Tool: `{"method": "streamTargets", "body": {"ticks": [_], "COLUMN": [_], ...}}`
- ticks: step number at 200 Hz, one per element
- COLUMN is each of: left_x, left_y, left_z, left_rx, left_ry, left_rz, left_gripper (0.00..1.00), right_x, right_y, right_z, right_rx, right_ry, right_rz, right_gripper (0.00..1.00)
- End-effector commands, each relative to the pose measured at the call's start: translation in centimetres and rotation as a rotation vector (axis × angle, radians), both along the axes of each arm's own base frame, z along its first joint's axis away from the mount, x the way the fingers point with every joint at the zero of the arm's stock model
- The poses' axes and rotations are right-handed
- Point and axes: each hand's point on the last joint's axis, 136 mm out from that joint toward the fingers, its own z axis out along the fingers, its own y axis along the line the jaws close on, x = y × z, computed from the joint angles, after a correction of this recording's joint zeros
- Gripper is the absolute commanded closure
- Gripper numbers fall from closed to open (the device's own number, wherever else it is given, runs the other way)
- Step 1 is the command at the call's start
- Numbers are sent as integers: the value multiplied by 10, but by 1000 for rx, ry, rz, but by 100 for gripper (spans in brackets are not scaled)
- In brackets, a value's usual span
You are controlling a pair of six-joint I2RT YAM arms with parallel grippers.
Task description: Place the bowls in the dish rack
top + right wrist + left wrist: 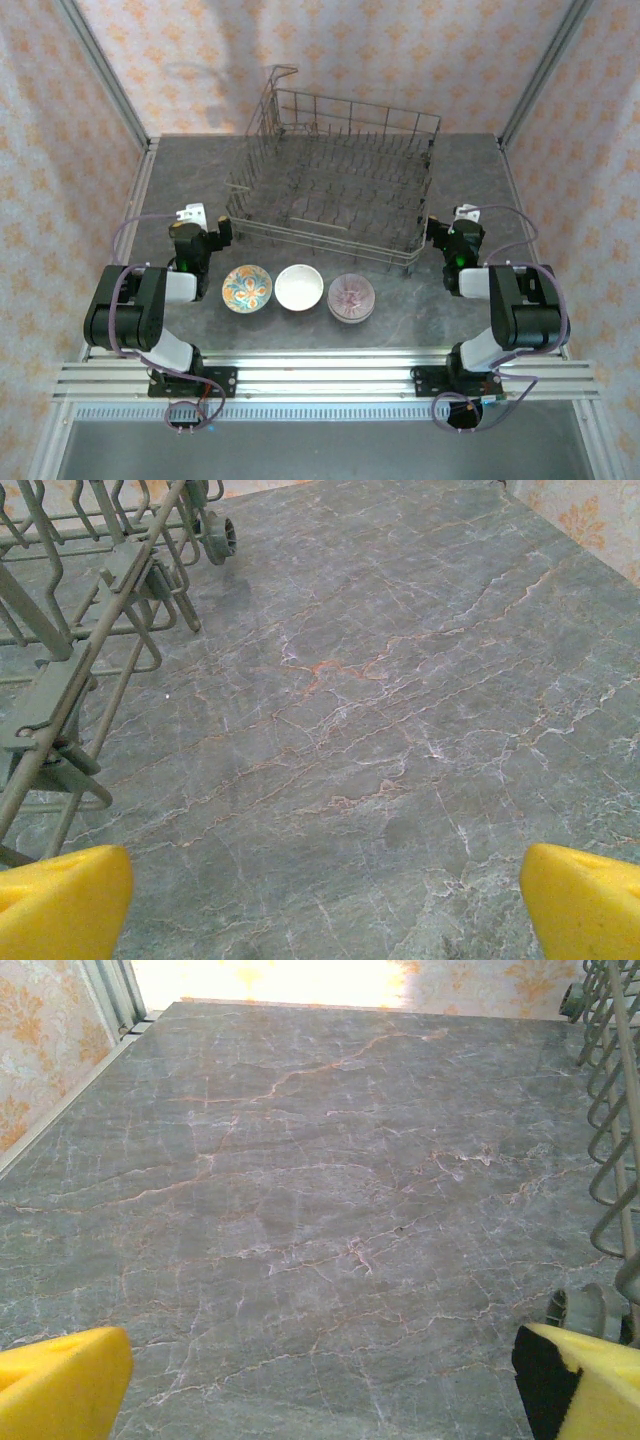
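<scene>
Across the lower middle of the top view, just in front of the large grey wire dish rack (335, 190), sit an orange-and-blue floral ceramic bowl (247, 289), a plain white bowl (298, 287) and a mauve patterned bowl (351, 297) in a row, none racked yet and, I judge, laid within reach of either arm. I see my left gripper (320, 1390) and right gripper (325, 905) flanking them, jaws wide apart and empty, seemingly poised for a first pick. Grey veined marble-look tabletop (480, 170) lies beneath, peach floral wallpaper (60, 130) around.
</scene>
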Motion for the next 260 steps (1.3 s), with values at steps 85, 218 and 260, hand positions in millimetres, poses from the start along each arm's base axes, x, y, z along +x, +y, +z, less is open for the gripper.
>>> {"method": "streamTargets", "body": {"ticks": [85, 218, 260], "left_x": [-3, -115, -143], "left_y": [-4, -193, -279], "left_z": [42, 158, 122], "left_rx": [-3, -1, 97], "left_ry": [-39, 291, 475], "left_rz": [-13, -650, -919], "left_gripper": [1, 21, 37], "right_x": [9, -46, -57], "right_y": [-16, 56, 72], "right_z": [62, 158, 170], "right_rx": [-1, 329, 354], "right_ry": [12, 313, 400], "right_rz": [-114, 151, 218], "right_gripper": [1, 5, 8]}}
